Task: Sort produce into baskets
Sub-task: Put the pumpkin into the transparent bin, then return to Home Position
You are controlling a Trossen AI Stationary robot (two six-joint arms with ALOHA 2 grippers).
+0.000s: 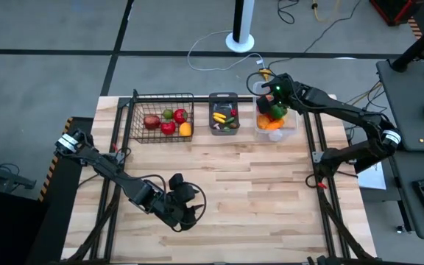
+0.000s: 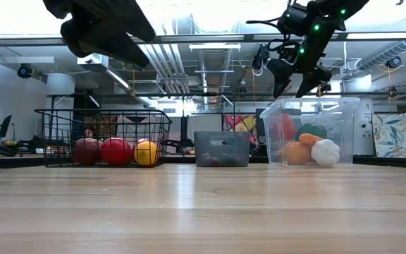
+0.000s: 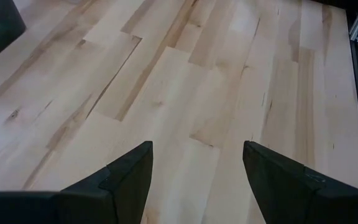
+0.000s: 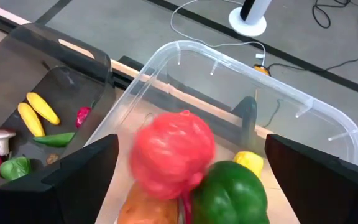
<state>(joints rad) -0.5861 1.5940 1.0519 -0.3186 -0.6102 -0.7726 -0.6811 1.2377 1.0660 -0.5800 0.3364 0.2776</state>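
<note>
While the right gripper (image 4: 185, 180) hangs wide open over the clear tub (image 4: 328, 118), touching nothing, the left gripper (image 3: 194, 180) waits parted and empty above bare table (image 3: 185, 81).

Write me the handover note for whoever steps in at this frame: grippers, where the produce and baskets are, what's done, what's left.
Right gripper: open, above the clear tub at the table's far right; a red item shows blurred between its fingers over the tub, apparently just let go.
Left gripper: open, empty, over bare wood near the table's front left.
Wire basket, far left: red and green fruits and an orange one.
Grey bin, far middle: yellow pieces, green pepper, mushroom, small red items.
Tub: green pepper, orange pieces, garlic.
Done: no produce shows loose on the table.
Left: confirm the red item settles in the tub, then retract the arms.
</note>
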